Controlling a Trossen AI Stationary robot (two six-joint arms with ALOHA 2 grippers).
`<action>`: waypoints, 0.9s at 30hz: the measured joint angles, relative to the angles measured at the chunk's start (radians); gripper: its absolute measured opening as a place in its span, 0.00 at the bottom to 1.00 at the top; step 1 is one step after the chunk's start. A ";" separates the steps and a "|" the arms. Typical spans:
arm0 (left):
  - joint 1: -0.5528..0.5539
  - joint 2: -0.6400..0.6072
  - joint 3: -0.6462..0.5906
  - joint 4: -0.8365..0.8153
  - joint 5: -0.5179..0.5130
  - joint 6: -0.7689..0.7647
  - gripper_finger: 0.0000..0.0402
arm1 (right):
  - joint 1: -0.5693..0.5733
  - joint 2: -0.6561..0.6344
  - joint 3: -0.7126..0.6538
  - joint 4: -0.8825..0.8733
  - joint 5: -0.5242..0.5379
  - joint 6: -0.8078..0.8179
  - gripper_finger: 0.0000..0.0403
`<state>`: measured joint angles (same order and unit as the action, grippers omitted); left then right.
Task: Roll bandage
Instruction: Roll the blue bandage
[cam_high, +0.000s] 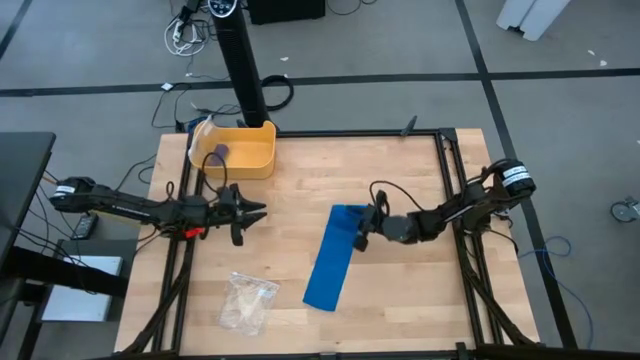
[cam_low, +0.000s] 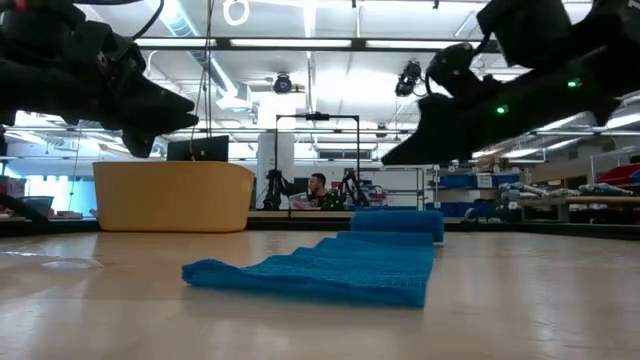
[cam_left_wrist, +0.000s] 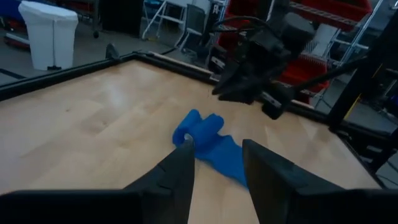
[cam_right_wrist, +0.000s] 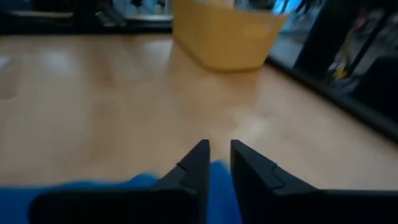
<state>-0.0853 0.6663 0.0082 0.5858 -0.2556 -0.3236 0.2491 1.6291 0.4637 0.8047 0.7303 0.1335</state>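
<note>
The right gripper (cam_high: 361, 232), fingers slightly apart, hangs over the far, partly rolled end of the bright blue fabric bandage (cam_high: 331, 258). The left gripper (cam_high: 256, 212), partly open and empty, hovers left of it above the wooden bench (cam_high: 400, 170).

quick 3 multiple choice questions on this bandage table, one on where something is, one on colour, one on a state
1. Where is the yellow bin?
A. far edge, left of centre
B. near right corner
C. under the bandage

2. What colour is the bandage?
A. white
B. bright blue
C. green

3. How does the bandage lie?
A. fully rolled
B. mostly flat, far end rolled
C. hanging from a gripper

Key: 1 A, the high view shows it by the post at the far edge. 2 B, blue in every view. 3 B, the low view shows a flat strip with a small roll at its far end.
</note>
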 joint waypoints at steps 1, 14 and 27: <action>0.000 0.013 0.002 -0.002 0.014 0.000 0.35 | 0.021 0.000 0.000 -0.022 0.000 0.031 0.19; -0.013 0.477 0.242 0.017 0.095 0.091 0.24 | 0.203 -0.111 0.000 -0.440 0.044 0.487 0.25; 0.134 1.118 0.479 0.354 0.197 0.070 0.02 | 0.198 -0.077 -0.001 -0.503 0.087 0.581 0.15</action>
<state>0.0488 1.7848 0.4872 0.9394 -0.0584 -0.2535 0.4475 1.5524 0.4629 0.3019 0.8177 0.7141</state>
